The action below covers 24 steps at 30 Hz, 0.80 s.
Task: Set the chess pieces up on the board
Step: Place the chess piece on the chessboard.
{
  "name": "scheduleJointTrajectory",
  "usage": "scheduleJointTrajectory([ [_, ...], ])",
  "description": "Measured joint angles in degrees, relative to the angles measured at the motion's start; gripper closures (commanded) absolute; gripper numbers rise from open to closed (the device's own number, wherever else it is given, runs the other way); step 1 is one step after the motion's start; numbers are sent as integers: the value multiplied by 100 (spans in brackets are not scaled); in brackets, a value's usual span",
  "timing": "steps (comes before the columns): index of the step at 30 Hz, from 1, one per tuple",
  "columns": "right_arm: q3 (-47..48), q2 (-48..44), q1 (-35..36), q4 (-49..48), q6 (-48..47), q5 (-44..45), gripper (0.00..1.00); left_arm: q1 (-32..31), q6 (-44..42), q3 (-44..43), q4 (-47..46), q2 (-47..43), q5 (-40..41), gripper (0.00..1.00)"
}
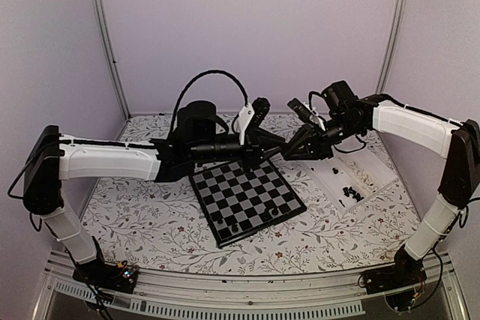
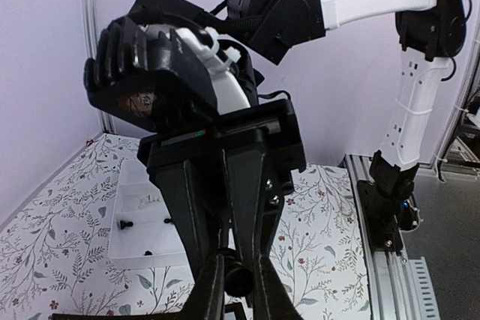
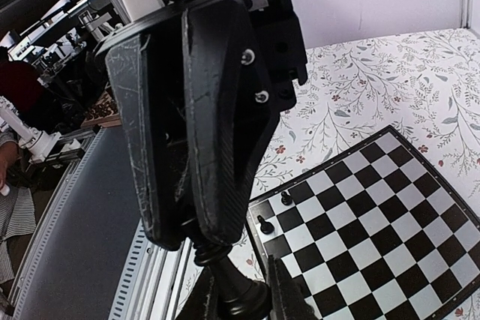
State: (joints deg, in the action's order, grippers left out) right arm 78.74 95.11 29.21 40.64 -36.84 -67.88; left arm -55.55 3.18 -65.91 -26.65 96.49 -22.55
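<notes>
Early: few black pcs point(image 1: 236, 226) on black-grey checked board point(image 1: 247, 196), most in white tray point(image 1: 375, 174). L end effector point(image 2: 238, 294) closing on, R end effector point(image 3: 193, 241) clamping one small black chess piece point(image 3: 240, 294) above board's far edge.

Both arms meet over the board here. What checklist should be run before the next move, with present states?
1. Right end effector shut on the black piece: ok.
2. Left end effector flanks the same piece: ok.
3. Left grip firm enough for the right to release: cannot tell.
4. Board has free squares: ok.
5. Which kind of piece it is: cannot tell.
</notes>
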Motion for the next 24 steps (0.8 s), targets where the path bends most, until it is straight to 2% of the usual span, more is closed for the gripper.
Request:
scheduleJointTrajectory([
  [2,-26,0,-9,0,2,2,84,0,0,-61,66,33,4,93],
  [5,-57,0,-15,0,-15,7,57,0,2,-81,138,42,7,96],
  [7,-92,0,-13,-2,4,48,44,0,-2,-85,197,42,26,96],
  [10,-256,-13,-17,-105,-33,326,38,0,-70,-122,470,22,138,96],
  [13,-658,-109,-125,-330,-61,684,35,2,-170,-127,925,-98,382,96],
  [18,-1231,-249,-710,-691,39,1357,29,13,-280,-26,1764,-496,861,96],
  [19,-1233,-260,-791,-772,50,1604,13,13,-280,66,1882,-597,927,96],
  [20,-1233,-293,-855,-844,63,1871,3,13,-280,173,2015,-688,981,96],
  [24,-1233,-566,-870,-1106,109,2774,1,2,-243,439,2579,-732,1073,96],
])
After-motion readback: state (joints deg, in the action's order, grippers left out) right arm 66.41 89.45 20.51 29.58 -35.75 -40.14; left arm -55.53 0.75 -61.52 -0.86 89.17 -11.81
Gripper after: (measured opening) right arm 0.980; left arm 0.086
